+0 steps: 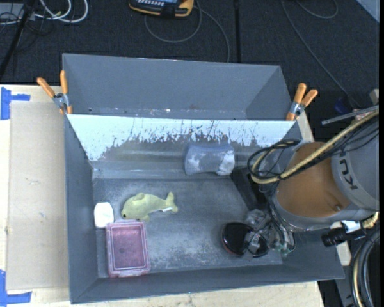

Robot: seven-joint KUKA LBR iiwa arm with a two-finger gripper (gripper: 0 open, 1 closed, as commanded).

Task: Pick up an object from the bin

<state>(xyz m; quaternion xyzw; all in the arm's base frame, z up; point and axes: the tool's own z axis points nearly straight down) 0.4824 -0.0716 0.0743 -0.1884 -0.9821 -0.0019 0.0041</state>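
In the near right corner of the bin (179, 94), I have the gripper (264, 236) low over the floor. A black round thing (232, 238) lies just beside it, toward the bin's middle. I cannot tell how wide the gripper stands. The yellow-green fish toy (148, 204) and pink box (127, 248) lie well apart from it.

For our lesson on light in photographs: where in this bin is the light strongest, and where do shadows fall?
Camera view: the bin's far sloping wall is brightest, a pale lit band. The floor below is dimmer. The clear crumpled plastic catches light. A dark patch, likely the arm's shadow, lies on the floor above the gripper.
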